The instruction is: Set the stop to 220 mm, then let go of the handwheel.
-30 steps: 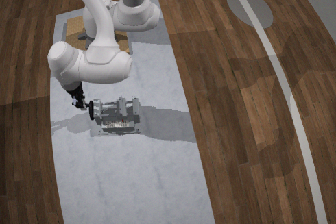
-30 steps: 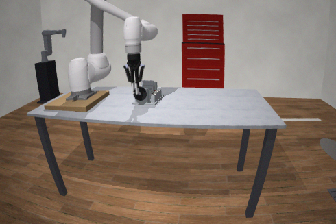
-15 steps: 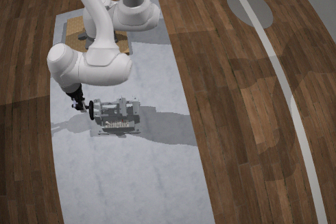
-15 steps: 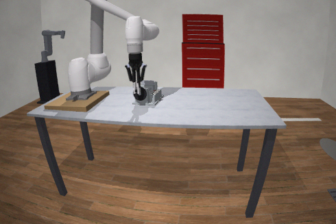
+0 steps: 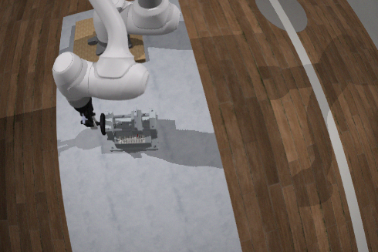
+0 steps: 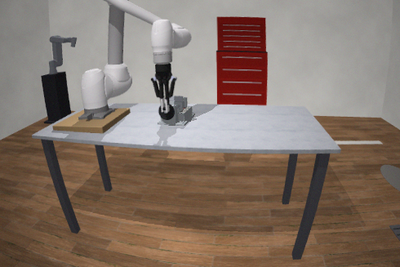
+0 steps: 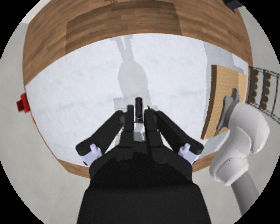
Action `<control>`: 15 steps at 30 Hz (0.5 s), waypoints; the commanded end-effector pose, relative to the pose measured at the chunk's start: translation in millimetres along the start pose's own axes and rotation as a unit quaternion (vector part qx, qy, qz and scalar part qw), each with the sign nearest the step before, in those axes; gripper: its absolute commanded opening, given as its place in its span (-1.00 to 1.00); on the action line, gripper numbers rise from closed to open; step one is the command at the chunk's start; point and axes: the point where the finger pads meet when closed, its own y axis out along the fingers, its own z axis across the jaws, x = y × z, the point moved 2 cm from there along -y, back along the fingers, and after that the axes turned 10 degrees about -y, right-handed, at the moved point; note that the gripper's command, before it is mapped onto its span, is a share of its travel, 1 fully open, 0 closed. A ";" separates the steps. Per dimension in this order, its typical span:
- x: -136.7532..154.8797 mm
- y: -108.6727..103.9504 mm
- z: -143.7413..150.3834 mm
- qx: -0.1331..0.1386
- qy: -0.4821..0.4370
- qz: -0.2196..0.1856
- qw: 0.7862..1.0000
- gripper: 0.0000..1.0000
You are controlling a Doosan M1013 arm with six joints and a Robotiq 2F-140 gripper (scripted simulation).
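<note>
The stop fixture is a grey frame with a carriage (image 5: 136, 119) on rods between end plates. Its scale (image 5: 132, 140) has a small red mark right of its middle; the numbers are too small to read. The black handwheel (image 5: 102, 124) (image 6: 168, 115) is at the fixture's left end in the top view. My gripper (image 5: 95, 122) (image 6: 164, 108) (image 7: 138, 103) is at the outer side of the wheel, its fingers close together around the wheel's handle. The black handle (image 7: 139, 106) shows between the fingertips in the wrist view. The fixture is mostly hidden there by the gripper.
The fixture stands on the pale table (image 5: 146, 199) (image 6: 253, 130). The arm's base is on a wooden board (image 5: 82, 51) (image 6: 82, 129) (image 7: 211, 100). A red tool cabinet (image 6: 242, 77) and a small grey robot on a black pedestal (image 6: 56, 97) stand behind the table.
</note>
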 end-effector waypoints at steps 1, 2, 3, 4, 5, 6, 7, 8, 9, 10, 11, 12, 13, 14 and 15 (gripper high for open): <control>-0.6 1.7 -3.6 0.000 0.000 0.000 1.000 -0.92; -0.6 1.7 -3.6 0.000 0.000 0.000 1.000 -0.92; -0.6 1.7 -3.6 0.000 0.000 0.000 1.000 -0.92; -0.7 2.1 -4.4 0.000 0.000 0.000 1.000 -0.92; -0.9 2.5 -5.2 0.000 0.000 0.000 1.000 -0.92; -1.0 2.9 -6.1 0.000 0.000 0.000 1.000 -0.92; -1.2 3.5 -6.8 0.000 0.000 0.000 1.000 -0.92; -1.3 4.1 -7.6 0.000 0.000 0.000 1.000 -0.92; -1.4 4.7 -8.4 0.000 0.000 0.000 1.000 -0.92; -1.6 5.3 -9.2 0.000 0.000 0.000 1.000 -0.92; -1.7 5.9 -10.0 0.000 0.000 0.000 1.000 -0.92; -1.9 6.7 -10.7 0.000 0.000 0.000 1.000 -0.92; -2.0 7.4 -11.5 0.000 0.000 0.000 1.000 -0.92; -2.1 8.2 -12.2 0.000 0.000 0.000 1.000 -0.92; -2.2 9.0 -12.9 0.000 0.000 0.000 1.000 -0.92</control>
